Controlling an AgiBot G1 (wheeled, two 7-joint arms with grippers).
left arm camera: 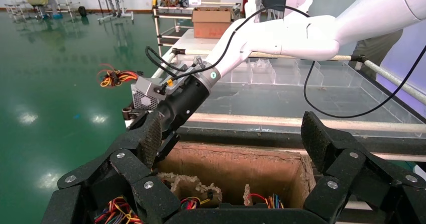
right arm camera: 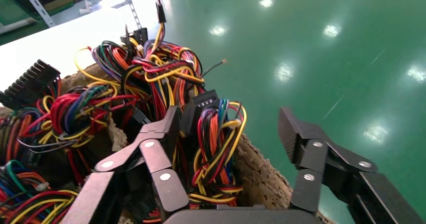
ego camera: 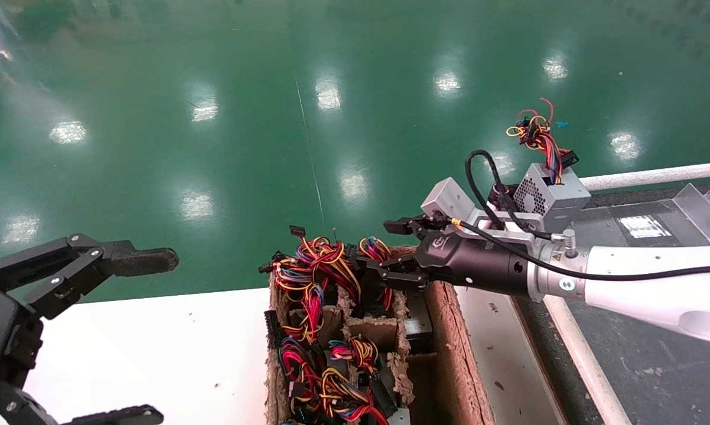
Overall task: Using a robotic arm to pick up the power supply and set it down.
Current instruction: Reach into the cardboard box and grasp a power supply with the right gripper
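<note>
My right gripper point(ego camera: 384, 248), black with a white logo on its palm, hangs open over the far end of a cardboard box point(ego camera: 449, 330). In the right wrist view its fingers point(right arm camera: 168, 128) straddle a red, orange, yellow and black wire bundle point(right arm camera: 216, 133) and the box's frayed far wall point(right arm camera: 261, 174), with nothing pinched. The power supply's grey body is in plain view behind my right wrist, and tangled wires point(ego camera: 313, 277) fill the box's compartments. My left gripper point(ego camera: 142, 339) is parked open at the left over the white table point(ego camera: 154, 342).
A grey box with a honeycomb-mesh side point(ego camera: 559, 198) stands behind the right wrist on the dark conveyor point(ego camera: 656, 354), its wires point(ego camera: 535, 133) sticking up. A white rail point(ego camera: 650, 175) borders the conveyor. Green floor lies beyond the table.
</note>
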